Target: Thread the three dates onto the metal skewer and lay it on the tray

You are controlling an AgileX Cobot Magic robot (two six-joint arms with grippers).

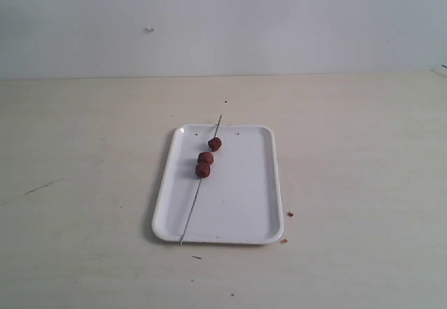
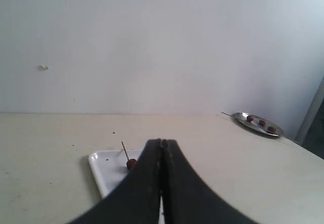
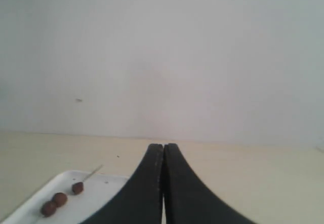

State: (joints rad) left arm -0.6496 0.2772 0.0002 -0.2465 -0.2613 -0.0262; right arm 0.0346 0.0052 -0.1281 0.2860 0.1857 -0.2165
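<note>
The white tray lies flat in the middle of the table. Across its left half rests the thin metal skewer, running from past the near rim to past the far rim. The three dates sit threaded on its upper half, close together. Neither gripper appears in the exterior view. My left gripper is shut and empty, with the tray, one date and the skewer tip behind it. My right gripper is also shut and empty; the tray and dates lie to its side.
Small reddish crumbs lie on the table by the tray's near right corner. In the left wrist view a metal dish with several dark lumps stands near the table's far edge. A pale wall rises behind the table.
</note>
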